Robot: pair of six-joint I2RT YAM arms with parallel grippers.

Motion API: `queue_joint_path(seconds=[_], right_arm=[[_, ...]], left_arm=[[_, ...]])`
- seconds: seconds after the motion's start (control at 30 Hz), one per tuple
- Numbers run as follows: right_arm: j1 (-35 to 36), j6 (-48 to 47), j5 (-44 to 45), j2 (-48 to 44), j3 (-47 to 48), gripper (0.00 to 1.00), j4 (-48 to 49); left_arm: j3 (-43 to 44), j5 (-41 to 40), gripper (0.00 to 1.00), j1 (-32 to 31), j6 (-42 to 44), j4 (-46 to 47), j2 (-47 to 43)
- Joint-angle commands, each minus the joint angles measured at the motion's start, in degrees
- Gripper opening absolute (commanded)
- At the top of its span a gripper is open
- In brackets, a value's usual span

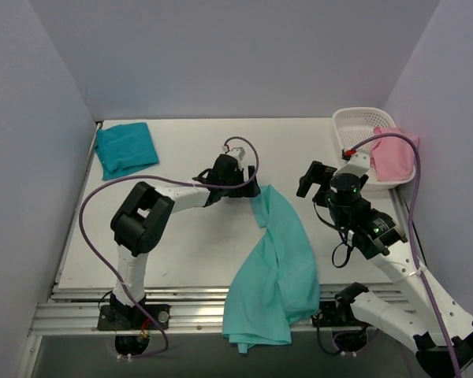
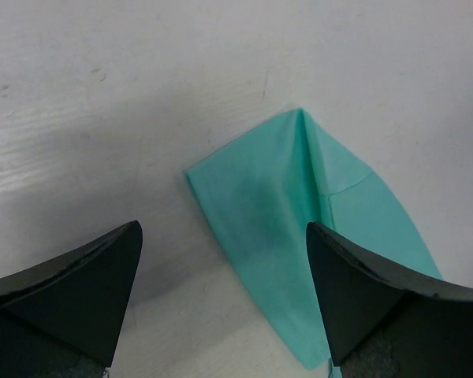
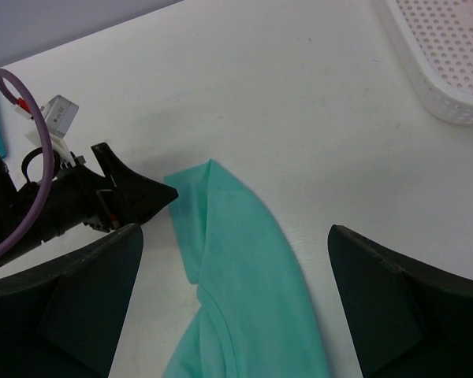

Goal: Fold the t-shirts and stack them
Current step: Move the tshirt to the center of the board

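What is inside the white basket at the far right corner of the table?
A pink cloth lies in the white basket and hangs over its right rim. The left part of the basket floor looks bare. Whatever is under the cloth is hidden.

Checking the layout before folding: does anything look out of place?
The mint t-shirt lies bunched in a long strip, its lower end hanging over the near edge of the table. A pink cloth drapes over the white basket.
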Motion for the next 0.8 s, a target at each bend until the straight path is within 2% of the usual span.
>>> queue_joint_path(seconds=[0.0, 0.17, 0.3, 0.43, 0.5, 0.57, 0.67, 0.7, 0.77], right_arm=[[0.7, -0.5, 2.5, -0.5, 1.4, 1.00, -0.3], [0.7, -0.8, 2.6, 0.0, 1.3, 1.00, 0.4], [0.8, -1.0, 2.9, 0.6, 1.4, 1.00, 0.5], [0.9, -1.2, 3.3, 0.4, 1.7, 1.00, 0.0], [0.9, -1.3, 3.6, 0.3, 1.7, 1.00, -0.2], [0.9, -1.2, 3.6, 0.0, 1.7, 1.00, -0.4], [0.9, -1.0, 3.4, -0.1, 1.6, 1.00, -0.4], [0.9, -1.0, 3.4, -0.1, 1.4, 1.00, -0.3], [0.9, -0.9, 2.9, -0.1, 1.3, 1.00, -0.2]], left_arm=[[5.0, 3.6, 0.94, -0.2, -1.9, 4.5, 2.2], [9.1, 4.4, 0.91, -0.9, -2.4, 3.9, 6.9], [12.3, 5.2, 0.84, -1.5, -2.8, 3.4, 10.1], [12.4, 5.0, 0.72, -1.5, -3.3, 3.6, 11.3], [12.3, 4.9, 0.59, -1.5, -3.3, 3.6, 11.2], [12.0, 4.6, 0.40, -1.4, -3.3, 3.2, 10.9], [11.5, 4.0, 0.28, -1.4, -3.2, 2.9, 10.2], [11.5, 3.9, 0.20, -1.4, -2.9, 2.6, 10.0], [11.6, 3.0, 0.10, -1.3, -2.4, 1.5, 9.0]])
